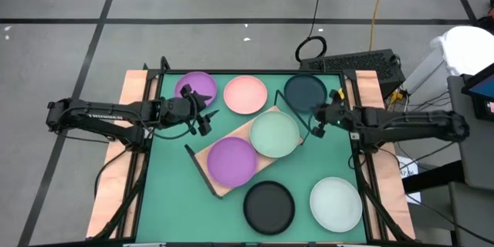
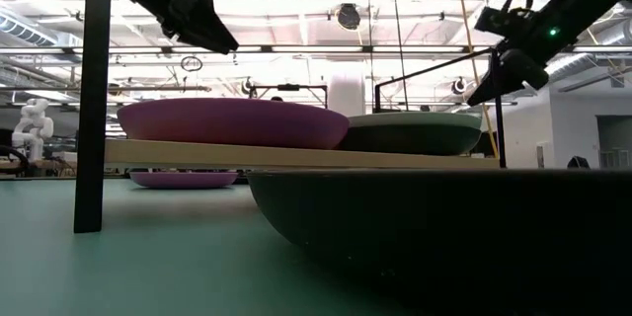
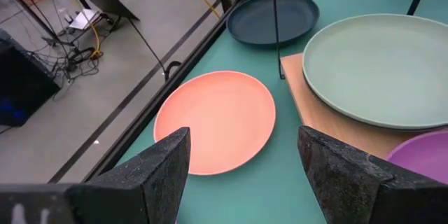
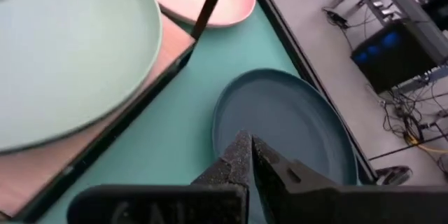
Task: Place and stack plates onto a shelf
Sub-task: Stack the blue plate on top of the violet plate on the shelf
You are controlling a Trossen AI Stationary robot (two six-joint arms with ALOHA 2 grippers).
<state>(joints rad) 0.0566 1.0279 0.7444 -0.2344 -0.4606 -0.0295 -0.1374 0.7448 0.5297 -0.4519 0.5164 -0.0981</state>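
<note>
The wooden shelf (image 1: 218, 176) lies slantwise at mid-table, carrying a purple plate (image 1: 231, 160) and a pale mint plate (image 1: 274, 133) side by side. Along the far edge a second purple plate (image 1: 196, 89), a pink plate (image 1: 245, 94) and a dark teal plate (image 1: 306, 93) rest flat on the table. A black plate (image 1: 269, 206) and a whitish plate (image 1: 336, 204) lie near the front. My left gripper (image 3: 241, 175) hovers open above the table near the pink plate (image 3: 213, 119). My right gripper (image 4: 248, 161) is shut, empty, above the dark teal plate (image 4: 287, 126).
The shelf's black wire frame (image 1: 301, 120) rises at its far end, close to my right gripper, and another wire end (image 1: 197, 162) stands at its near-left end. Green table shows free between the shelf and the left edge (image 1: 166, 193).
</note>
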